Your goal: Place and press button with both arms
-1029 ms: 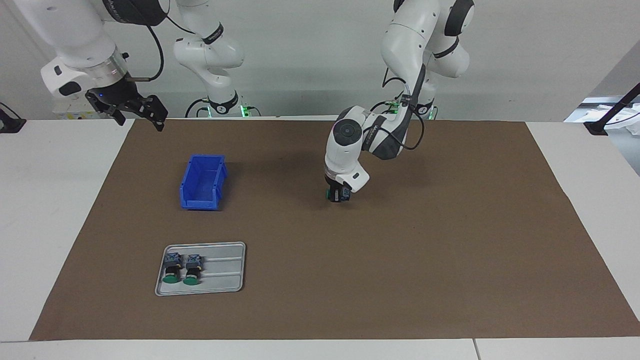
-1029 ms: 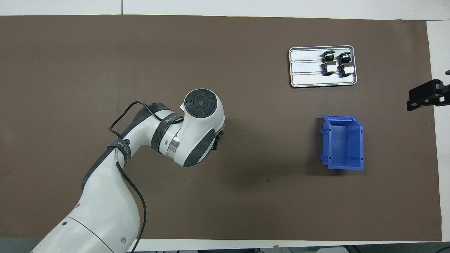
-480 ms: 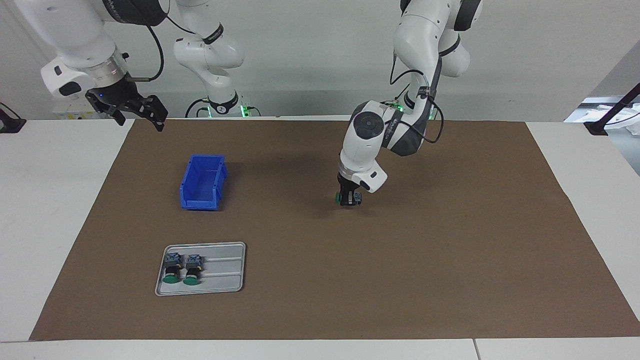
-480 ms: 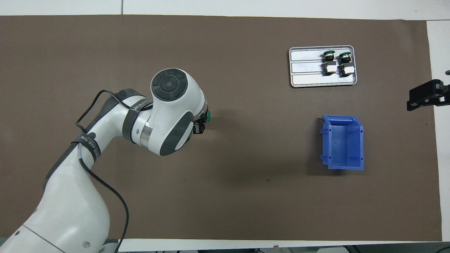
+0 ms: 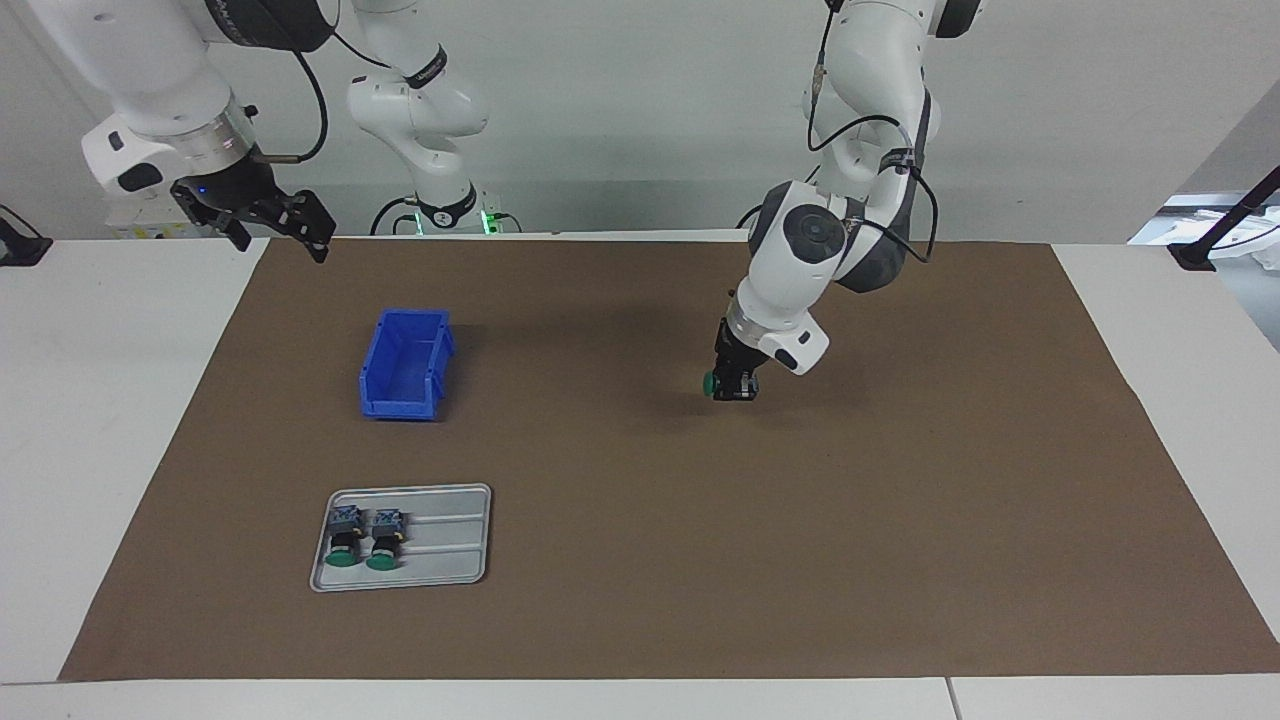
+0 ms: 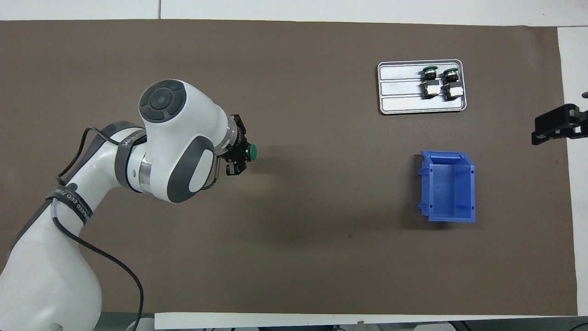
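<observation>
The left gripper (image 5: 733, 385) hangs low over the middle of the brown mat (image 5: 900, 520), its fingers clenched on a button (image 5: 709, 383) whose green cap sticks out sideways toward the right arm's end of the table. In the overhead view the same gripper (image 6: 236, 158) shows below the arm's white wrist, with the green cap (image 6: 251, 152) poking out past the fingers. The button is held clear of the mat. The left arm (image 5: 800, 250) bends down to it from its base at the robots' edge.

The right gripper (image 5: 275, 225) waits with its jaws spread and nothing in them, raised over the edge of the mat at the right arm's end, about midway along it.

A blue bin (image 5: 405, 365) stands open on the mat toward the right arm's end. Farther from the robots than the bin lies a grey tray (image 5: 450, 540), and in it two more buttons (image 5: 362, 535) lie side by side, on their sides, green caps pointing away from the robots.
</observation>
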### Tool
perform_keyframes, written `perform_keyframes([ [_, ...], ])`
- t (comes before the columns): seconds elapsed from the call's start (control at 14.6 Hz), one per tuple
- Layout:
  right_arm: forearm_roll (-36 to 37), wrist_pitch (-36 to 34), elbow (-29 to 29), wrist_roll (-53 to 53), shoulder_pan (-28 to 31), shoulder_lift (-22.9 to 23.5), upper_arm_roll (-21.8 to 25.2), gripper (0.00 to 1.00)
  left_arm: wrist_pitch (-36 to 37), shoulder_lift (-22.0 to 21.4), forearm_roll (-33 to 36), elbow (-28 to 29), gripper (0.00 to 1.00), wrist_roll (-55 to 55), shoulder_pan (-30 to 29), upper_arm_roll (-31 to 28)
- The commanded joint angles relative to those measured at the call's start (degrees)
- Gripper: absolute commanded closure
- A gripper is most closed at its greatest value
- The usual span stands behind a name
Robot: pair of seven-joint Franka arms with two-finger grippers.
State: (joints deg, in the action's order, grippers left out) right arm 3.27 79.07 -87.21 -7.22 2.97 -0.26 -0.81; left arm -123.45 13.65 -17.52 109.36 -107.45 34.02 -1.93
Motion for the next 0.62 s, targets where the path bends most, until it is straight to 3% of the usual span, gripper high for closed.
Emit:
perform_keyframes([
  [0.0,-0.7,0.0,-1.3,1.4,0.3,-1.1,0.1,0.01,-0.1,-2.7,-7.8,4.2,0.83,10.2,-2.4,0.3],
  [0.34,-0.8,0.0,-1.3,1.4,0.3,-1.1,0.1,0.01,-0.4,-4.2,-23.7,8.0,0.82,27.4,-8.6,0.3],
  [0.55,-0.8,0.0,-1.3,1.4,0.3,-1.1,0.1,0.01,-0.4,-6.8,-33.6,13.3,0.81,41.1,-11.7,0.2],
])
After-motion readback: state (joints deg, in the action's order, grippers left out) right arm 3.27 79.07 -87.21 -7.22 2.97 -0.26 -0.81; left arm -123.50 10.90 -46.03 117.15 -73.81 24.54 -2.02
